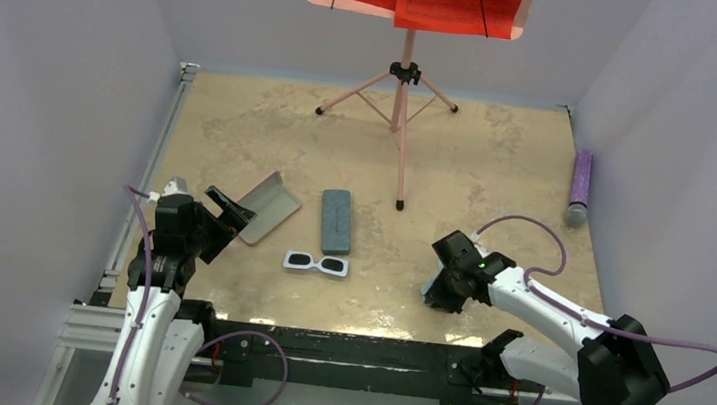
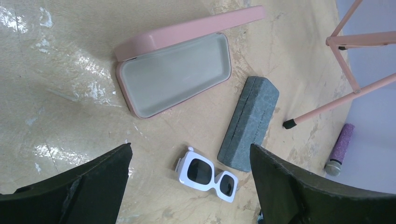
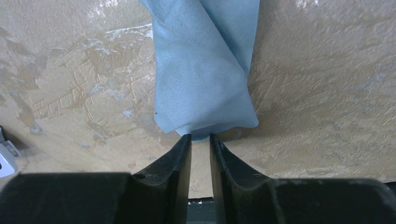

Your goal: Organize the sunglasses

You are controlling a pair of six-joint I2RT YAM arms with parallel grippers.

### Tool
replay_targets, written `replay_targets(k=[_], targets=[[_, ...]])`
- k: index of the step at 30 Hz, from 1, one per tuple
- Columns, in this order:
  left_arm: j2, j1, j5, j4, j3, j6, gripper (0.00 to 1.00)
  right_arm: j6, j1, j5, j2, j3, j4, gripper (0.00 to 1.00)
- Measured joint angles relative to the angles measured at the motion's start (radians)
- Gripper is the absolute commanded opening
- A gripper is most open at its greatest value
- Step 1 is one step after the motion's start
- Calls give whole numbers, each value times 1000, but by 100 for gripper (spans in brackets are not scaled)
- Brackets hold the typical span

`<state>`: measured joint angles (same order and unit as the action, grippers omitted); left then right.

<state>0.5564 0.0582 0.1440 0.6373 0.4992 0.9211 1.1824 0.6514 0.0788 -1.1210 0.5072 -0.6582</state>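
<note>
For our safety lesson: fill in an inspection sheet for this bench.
Surface: beige tabletop, glossy patches, no spills seen.
Job's things: white sunglasses lie flat beside the closed grey case; no other pair seen.
Clutter: open pink case, empty; blue cloth; microphone at the right edge.
Grippers: left gripper fingers wide apart, holding nothing; right gripper fingers nearly together at the cloth's corner, grip unclear.
Cables: purple cable loops at each arm.
Surroundings: music stand at the back, white walls.

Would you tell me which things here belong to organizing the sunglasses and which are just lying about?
Job: white sunglasses; likely also pink case, grey case, blue cloth.
Lying about: music stand, purple microphone.
</note>
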Motion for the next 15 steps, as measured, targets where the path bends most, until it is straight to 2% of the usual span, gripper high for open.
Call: replay_targets(k=[3, 6, 15], targets=[[-11, 0, -6, 0, 0, 0, 100, 14, 3, 6, -4, 1, -5, 15], [-24, 0, -17, 1, 0, 0, 100, 24, 4, 13, -4, 1, -10, 0], [-28, 0, -24, 2, 0, -1, 100, -1, 10, 37, 6, -1, -2, 0]])
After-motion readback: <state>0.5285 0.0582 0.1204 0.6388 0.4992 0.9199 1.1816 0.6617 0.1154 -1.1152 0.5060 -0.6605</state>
